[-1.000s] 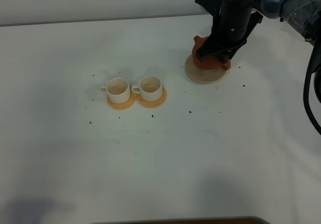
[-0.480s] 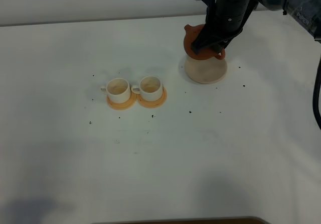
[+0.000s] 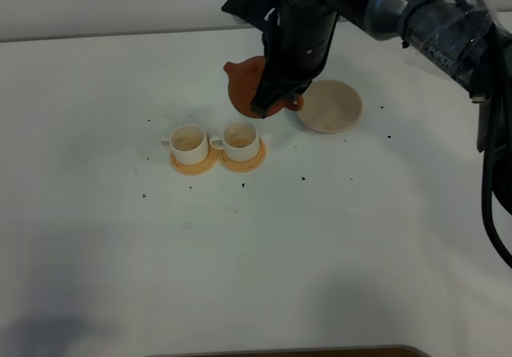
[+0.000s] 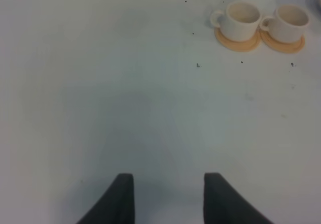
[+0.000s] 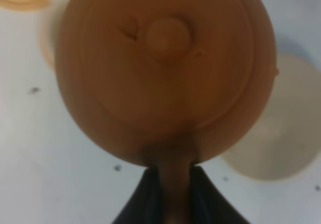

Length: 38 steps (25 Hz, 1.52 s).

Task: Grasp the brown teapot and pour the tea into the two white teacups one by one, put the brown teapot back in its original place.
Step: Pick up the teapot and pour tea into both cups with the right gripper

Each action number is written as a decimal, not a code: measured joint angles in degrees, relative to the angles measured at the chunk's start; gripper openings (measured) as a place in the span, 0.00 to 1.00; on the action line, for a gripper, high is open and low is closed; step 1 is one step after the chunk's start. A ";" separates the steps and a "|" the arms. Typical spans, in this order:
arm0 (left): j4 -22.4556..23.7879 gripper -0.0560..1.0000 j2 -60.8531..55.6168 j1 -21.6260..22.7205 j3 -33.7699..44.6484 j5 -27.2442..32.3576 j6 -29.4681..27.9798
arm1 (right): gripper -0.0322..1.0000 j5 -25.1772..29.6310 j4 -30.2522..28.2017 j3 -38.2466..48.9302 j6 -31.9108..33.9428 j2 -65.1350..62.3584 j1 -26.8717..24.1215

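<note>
Teapot [image 3: 246, 86]: reddish-brown clay, lid on with the knob showing in the right wrist view. It sits upper centre of the high frame, just up and right of the right teacup, between that cup and the saucer, spout to frame left.

Right tool [image 5: 170, 196]: clamped on the teapot's loop handle, one dark finger [image 5: 142, 206] on each side.

Left tool [image 4: 168, 198]: fingers spread apart, gripping nothing, over bare bench [image 3: 320, 245].

Left teacup [image 3: 189, 141], right teacup [image 3: 241, 138]: white, upright, side by side at centre left, each on an orange coaster [image 3: 194, 165]; coasters touching.

Saucer [image 3: 330, 106]: pale cream, bare, upper right of centre.

Specks [image 3: 303, 178]: dark, scattered around the cups and saucer.
</note>
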 joint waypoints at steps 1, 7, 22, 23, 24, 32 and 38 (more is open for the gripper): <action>0.00 0.40 0.00 0.00 0.00 0.00 0.00 | 0.16 0.00 -0.46 0.00 -0.19 0.00 0.75; 0.00 0.40 0.00 0.00 0.00 0.00 0.00 | 0.16 0.00 -4.59 0.00 -1.56 0.00 5.59; 0.00 0.40 0.00 0.00 0.00 0.00 0.00 | 0.15 -1.50 -14.33 0.00 -1.61 3.50 11.30; 0.00 0.40 0.00 0.00 0.00 0.00 0.00 | 0.15 -1.50 -14.95 0.00 -1.61 3.50 11.37; 0.00 0.40 0.00 0.00 0.00 0.00 0.00 | 0.15 -1.50 -15.98 0.00 -1.61 3.50 11.49; 0.00 0.40 0.00 0.00 0.00 0.00 0.00 | 0.15 -1.50 -20.88 0.00 -2.94 3.57 12.92; 0.00 0.40 0.00 0.00 0.00 0.00 0.08 | 0.15 -1.95 -24.48 0.00 -3.35 5.94 14.30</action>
